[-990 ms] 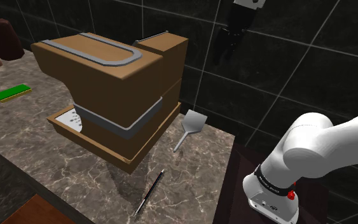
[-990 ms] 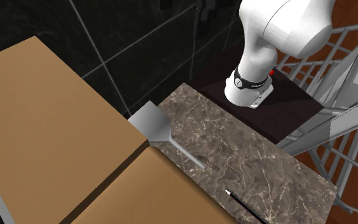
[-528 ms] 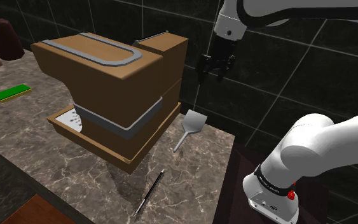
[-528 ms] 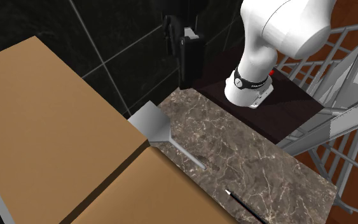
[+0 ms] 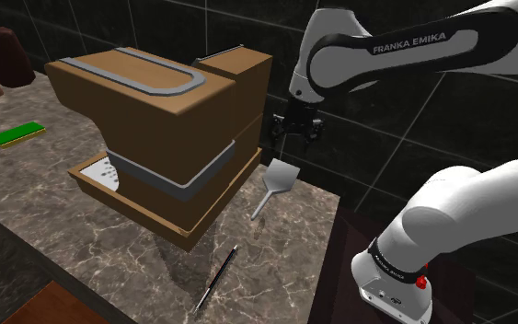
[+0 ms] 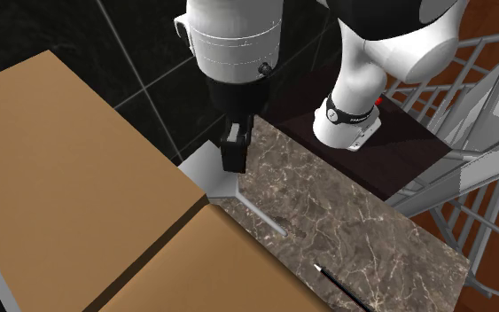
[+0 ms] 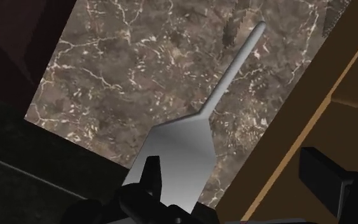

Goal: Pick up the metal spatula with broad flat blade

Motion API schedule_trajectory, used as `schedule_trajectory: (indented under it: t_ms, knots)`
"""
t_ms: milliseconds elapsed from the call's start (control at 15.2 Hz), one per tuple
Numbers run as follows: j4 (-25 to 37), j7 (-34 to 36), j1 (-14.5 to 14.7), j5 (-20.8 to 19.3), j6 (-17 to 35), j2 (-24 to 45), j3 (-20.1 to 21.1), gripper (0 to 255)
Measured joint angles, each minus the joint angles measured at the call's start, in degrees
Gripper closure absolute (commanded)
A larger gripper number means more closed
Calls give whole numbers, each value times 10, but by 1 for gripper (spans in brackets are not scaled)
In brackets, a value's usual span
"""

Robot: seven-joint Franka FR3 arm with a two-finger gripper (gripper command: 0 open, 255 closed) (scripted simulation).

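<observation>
A white arm (image 5: 404, 46) lettered FRANKA EMIKA, legible in the shoulder view, holds its black gripper (image 5: 295, 140) just above a grey spatula (image 5: 280, 175) on a marble-patterned bench (image 5: 82, 230). The spatula lies flat at the bench's back edge, near the corner next to the dark stand (image 6: 398, 146). Its broad blade is toward the black tiled wall (image 5: 376, 138) and its thin handle points to the front edge, close beside a large brown box-shaped machine (image 5: 155, 110). The wrist view looks straight down on the blade and shows the fingers (image 7: 151, 181) spread wide, clasping nothing, with the blade nearer one finger than the other. The shoulder view takes in a black pen (image 5: 215, 279) by the front edge and a green block (image 5: 16, 134) far along the bench. The second exterior view adds a grey wire railing (image 6: 478, 133) beyond the stand.
</observation>
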Motion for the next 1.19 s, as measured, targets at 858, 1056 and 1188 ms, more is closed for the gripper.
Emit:
schedule_trajectory:
  t_ms: [858, 1056, 1188]
  knots:
    - [-60, 283, -59, 54, 265, 226, 88, 0]
    - [-65, 290, -60, 52, 299, 255, 93, 0]
    - [-67, 291, -62, 49, 321, 275, 95, 0]
